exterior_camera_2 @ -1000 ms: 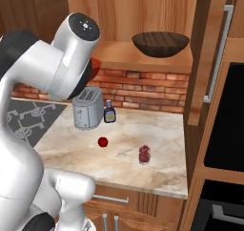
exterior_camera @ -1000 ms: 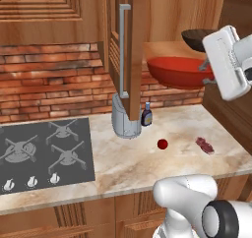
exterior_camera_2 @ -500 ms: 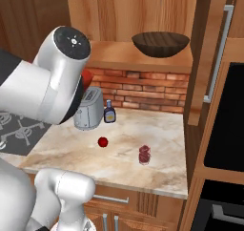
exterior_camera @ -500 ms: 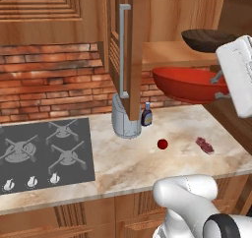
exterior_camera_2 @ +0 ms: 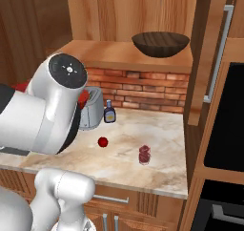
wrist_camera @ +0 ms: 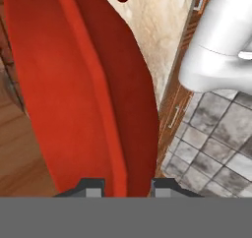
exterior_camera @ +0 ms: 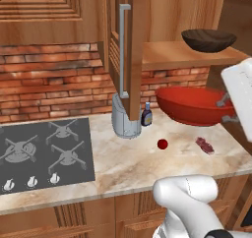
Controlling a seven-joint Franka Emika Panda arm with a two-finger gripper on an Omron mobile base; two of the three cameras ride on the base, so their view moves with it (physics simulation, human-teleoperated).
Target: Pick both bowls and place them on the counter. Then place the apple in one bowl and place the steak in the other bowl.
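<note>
Now the claw [wrist_camera: 123, 185] pinches the red bowl's [exterior_camera: 192, 105] rim, holding it above the counter [exterior_camera: 128, 158].

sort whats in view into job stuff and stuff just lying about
Job: red bowl, shut in the tool; brown bowl on the shelf; apple; steak; counter.
Lying about: toaster, bottle, stove.

No readable text anywhere right now: the small bottle [exterior_camera: 146, 115] beside the toaster [exterior_camera: 125, 119] carries a label, but it's far too blurred to make out.
</note>
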